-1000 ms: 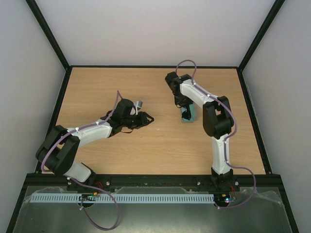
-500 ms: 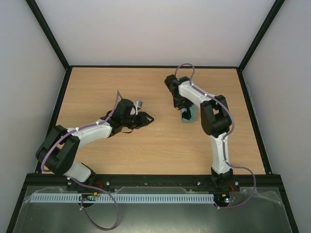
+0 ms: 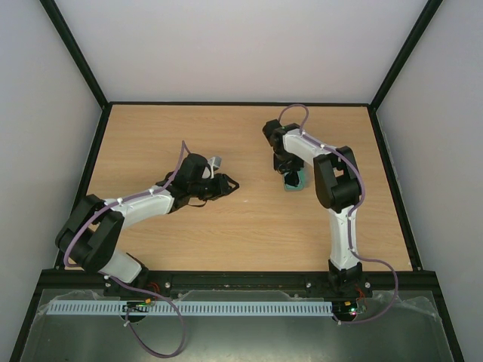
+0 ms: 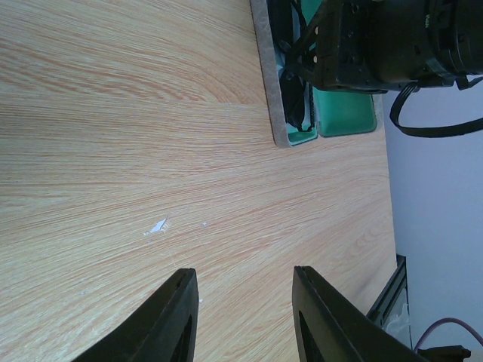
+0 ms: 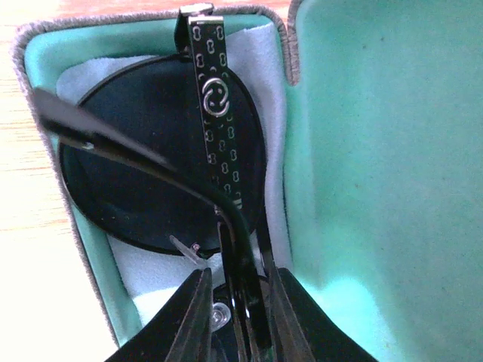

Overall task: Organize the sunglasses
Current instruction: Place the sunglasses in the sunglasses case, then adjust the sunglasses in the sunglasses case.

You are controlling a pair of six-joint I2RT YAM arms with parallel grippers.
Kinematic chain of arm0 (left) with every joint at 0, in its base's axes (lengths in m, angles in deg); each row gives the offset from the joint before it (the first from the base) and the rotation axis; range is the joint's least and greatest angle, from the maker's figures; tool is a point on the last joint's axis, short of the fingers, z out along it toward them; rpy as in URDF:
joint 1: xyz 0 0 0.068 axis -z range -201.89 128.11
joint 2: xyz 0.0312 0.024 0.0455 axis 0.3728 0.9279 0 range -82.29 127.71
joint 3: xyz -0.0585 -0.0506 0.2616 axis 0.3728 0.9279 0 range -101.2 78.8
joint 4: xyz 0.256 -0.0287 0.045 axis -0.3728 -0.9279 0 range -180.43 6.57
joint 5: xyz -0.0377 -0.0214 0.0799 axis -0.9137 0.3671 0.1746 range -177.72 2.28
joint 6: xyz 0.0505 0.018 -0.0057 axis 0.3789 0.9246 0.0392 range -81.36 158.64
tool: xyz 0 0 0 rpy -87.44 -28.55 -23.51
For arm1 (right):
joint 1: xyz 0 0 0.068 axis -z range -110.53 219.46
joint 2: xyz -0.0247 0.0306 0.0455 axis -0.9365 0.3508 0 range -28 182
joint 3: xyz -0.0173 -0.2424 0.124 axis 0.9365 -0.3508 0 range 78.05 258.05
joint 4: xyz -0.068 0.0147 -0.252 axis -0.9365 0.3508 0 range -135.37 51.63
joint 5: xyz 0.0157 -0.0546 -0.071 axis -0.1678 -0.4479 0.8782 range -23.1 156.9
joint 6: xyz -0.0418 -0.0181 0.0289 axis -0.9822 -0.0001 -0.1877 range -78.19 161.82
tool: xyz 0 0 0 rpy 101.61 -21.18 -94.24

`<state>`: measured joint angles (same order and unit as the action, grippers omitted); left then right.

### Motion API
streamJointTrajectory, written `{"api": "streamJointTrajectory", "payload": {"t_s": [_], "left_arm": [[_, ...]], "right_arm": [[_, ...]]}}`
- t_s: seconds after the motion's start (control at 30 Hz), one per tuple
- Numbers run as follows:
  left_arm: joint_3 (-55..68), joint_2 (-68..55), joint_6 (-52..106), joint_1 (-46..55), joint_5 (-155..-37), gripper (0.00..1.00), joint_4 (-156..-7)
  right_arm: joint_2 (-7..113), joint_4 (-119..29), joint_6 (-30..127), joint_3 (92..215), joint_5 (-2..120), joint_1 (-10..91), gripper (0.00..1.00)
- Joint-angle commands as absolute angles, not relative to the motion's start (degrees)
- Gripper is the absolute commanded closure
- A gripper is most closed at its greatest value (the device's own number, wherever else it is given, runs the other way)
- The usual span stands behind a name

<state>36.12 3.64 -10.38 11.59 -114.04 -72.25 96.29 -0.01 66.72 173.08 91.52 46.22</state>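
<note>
Sunglasses (image 5: 143,173) in case (image 5: 362,188): all views.

Soft, even light, seemingly from overhead, fills the top view; the tabletop (image 3: 189,136) is bright, with only faint, soft-edged shadows. In the right wrist view the wood left of the case (image 5: 347,151) burns out to pale glare, the sunglasses (image 5: 143,105) inside it go almost black, and the right claw (image 5: 237,309) below them is blurred. The left wrist view shows crisp grain.
</note>
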Motion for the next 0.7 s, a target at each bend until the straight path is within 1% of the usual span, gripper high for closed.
{"api": "streamJointTrajectory", "payload": {"t_s": [0.0, 0.07, 0.17, 0.23, 0.27, 0.4, 0.53, 0.67], "left_arm": [[35.6, 3.3, -9.4, 11.4, -113.9, 0.64, -72.3], [35.4, 3.4, -9.3, 11.4, -113.9, 0.64, -72.7], [35.0, 3.6, -9.1, 11.4, -113.9, 0.64, -73.0], [34.8, 3.6, -9.0, 11.4, -113.9, 0.64, -73.2], [34.7, 3.7, -8.9, 11.4, -113.9, 0.64, -73.3], [34.7, 3.8, -8.9, 11.4, -113.9, 0.64, -73.3], [34.8, 3.9, -9.0, 11.4, -114.1, 0.64, -73.1], [34.8, 3.8, -8.9, 11.4, -114.2, 0.64, -72.9]], "right_arm": [[94.9, 0.3, 67.2, 172.0, 92.1, 46.5, 0.78], [95.1, 0.0, 67.1, 172.1, 92.1, 46.5, 0.79], [95.6, -0.1, 67.1, 172.3, 92.4, 46.5, 0.85], [95.9, -0.1, 67.1, 172.3, 92.9, 46.5, 0.86], [96.0, 0.0, 67.2, 172.3, 93.3, 46.5, 0.89], [95.8, 0.3, 67.6, 172.2, 95.2, 46.5, 0.94], [95.6, 0.6, 67.5, 172.6, 96.6, 46.5, 0.98], [95.1, 1.2, 67.8, 173.0, 97.9, 46.5, 0.98]]}}
